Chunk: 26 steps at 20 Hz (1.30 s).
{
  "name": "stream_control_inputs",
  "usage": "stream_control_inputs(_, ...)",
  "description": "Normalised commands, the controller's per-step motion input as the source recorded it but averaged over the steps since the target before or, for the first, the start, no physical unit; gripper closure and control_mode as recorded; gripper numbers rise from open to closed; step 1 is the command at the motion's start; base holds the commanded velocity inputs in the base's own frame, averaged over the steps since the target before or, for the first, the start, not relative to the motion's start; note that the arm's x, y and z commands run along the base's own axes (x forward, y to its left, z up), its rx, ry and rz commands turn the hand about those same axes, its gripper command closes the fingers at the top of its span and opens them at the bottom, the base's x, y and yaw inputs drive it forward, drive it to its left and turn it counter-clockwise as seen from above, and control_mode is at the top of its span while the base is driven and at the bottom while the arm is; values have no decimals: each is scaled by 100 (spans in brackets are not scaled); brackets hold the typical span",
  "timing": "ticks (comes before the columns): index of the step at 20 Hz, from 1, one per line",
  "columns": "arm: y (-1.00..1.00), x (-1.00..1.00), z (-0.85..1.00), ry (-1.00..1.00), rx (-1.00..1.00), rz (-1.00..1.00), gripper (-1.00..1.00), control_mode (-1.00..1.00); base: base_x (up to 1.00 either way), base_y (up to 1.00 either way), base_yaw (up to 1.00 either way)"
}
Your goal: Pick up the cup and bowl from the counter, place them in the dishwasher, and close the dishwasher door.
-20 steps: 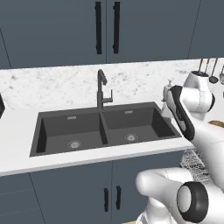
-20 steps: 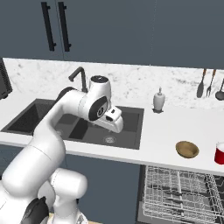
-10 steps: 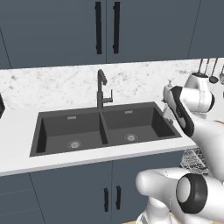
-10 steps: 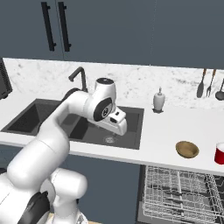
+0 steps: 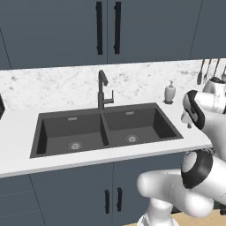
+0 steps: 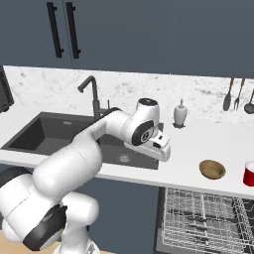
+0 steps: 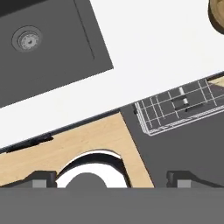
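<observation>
**Tool spread above the worktop edge, bowl and cup waiting to the right**

Nearest us, the dishwasher stands open below the worktop, its silver wire rack pulled out; in the hand view a corner of that rack lies just past the worktop's front edge. We see our tool with its two dark fingertips set wide apart and nothing between them, hanging over the worktop edge between the sink and the rack. In the right base view the tool sits in front of the black double sink, at its right end.

Further right on the worktop rests the brown bowl, upright and well apart from the tool; its rim shows at the hand view's upper right corner. Beyond it the red cup stands near the picture's right edge, close to the bowl but not touching.

Behind, a white soap dispenser stands by the backsplash, the black faucet rises behind the sink, and utensils hang on the wall.
</observation>
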Motion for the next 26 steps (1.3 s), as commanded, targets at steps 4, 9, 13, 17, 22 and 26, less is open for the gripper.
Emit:
stream_control_inputs(4,-78,16,0,20,0,8,-100,-100,0,0,0)
stream_control_inputs(9,-67,37,0,6,0,19,-100,-100,0,0,0)
stream_control_inputs(13,-24,6,-32,0,0,13,-100,-100,0,0,0)
stream_control_inputs(17,-9,17,-60,2,0,4,-100,-100,0,0,0)
stream_control_inputs(22,-8,45,-59,4,0,0,-100,-100,0,0,0)
stream_control_inputs(26,-50,50,-36,0,0,0,-100,-100,0,0,0)
